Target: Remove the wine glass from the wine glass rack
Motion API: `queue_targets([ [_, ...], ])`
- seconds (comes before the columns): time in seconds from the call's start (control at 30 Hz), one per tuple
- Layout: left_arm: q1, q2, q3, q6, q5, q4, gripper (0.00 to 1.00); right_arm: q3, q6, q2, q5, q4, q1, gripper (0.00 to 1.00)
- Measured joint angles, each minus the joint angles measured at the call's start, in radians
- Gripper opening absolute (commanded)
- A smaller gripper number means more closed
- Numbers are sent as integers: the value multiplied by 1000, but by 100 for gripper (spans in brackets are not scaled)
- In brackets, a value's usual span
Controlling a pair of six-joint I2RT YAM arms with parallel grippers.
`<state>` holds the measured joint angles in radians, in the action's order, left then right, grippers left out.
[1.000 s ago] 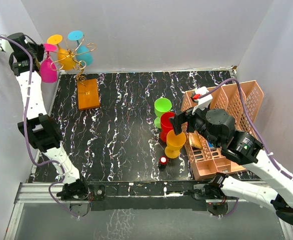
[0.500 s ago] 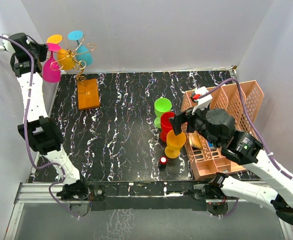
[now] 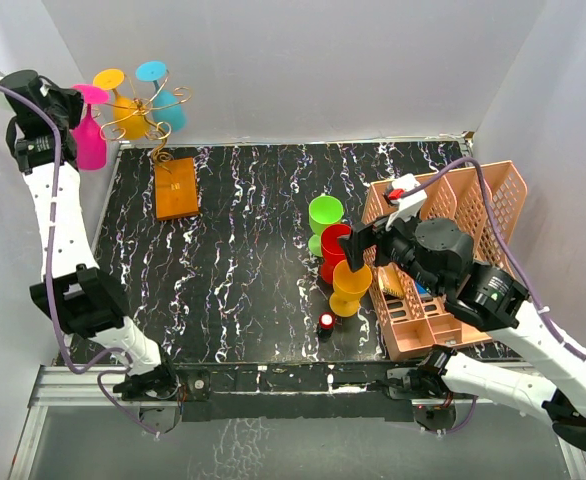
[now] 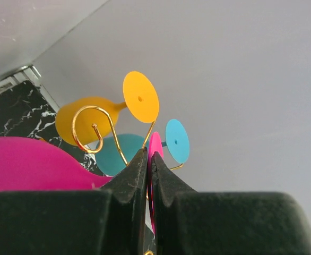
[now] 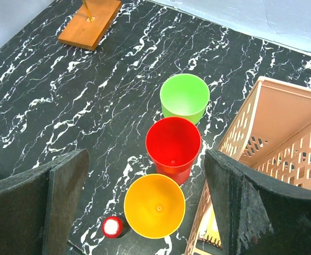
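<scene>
The wine glass rack, a gold wire tree point(image 3: 159, 120) on an orange-brown block base point(image 3: 176, 187), stands at the back left. A yellow glass point(image 3: 131, 117) and a teal glass point(image 3: 170, 112) hang on it. My left gripper point(image 3: 66, 106) is shut on the foot disc of a pink wine glass point(image 3: 90, 142) at the rack's left side. In the left wrist view the jaws point(image 4: 149, 159) pinch the pink foot's edge point(image 4: 155, 144), beside the gold wire point(image 4: 94, 126). I cannot tell if the glass touches the wire. My right gripper point(image 3: 368, 245) is open and empty.
Green point(image 3: 325, 214), red point(image 3: 335, 245) and orange point(image 3: 351, 285) cups stand in a row mid-right, below the open right gripper point(image 5: 147, 180). A small red-and-white cap point(image 3: 326, 322) lies beside them. A salmon-pink lattice basket point(image 3: 483, 195) sits at right. White walls close in behind and left.
My left gripper has drawn slightly left, toward the wall, with the pink glass in it, away from the rack's centre. The right arm has not moved.
</scene>
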<state>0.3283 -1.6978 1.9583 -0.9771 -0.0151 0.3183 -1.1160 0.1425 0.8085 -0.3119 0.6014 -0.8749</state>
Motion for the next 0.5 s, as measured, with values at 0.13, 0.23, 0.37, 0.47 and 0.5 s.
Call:
queue_targets([
  [0.13, 2, 77, -43, 34, -44, -3, 0, 0, 10, -8, 4, 0, 0, 99],
  [0.23, 2, 158, -88, 57, -76, -4, 0, 0, 16, -8, 12, 0, 0, 99],
  [0.37, 2, 294, -161, 69, -74, -30, 0, 0, 22, 5, 31, -1, 0, 99],
  [0.47, 2, 386, -204, 64, -28, -62, 0, 0, 29, 29, 54, -6, 0, 99],
  [0.5, 2, 412, -213, 58, 3, -82, 0, 0, 33, 38, 63, -10, 0, 99],
])
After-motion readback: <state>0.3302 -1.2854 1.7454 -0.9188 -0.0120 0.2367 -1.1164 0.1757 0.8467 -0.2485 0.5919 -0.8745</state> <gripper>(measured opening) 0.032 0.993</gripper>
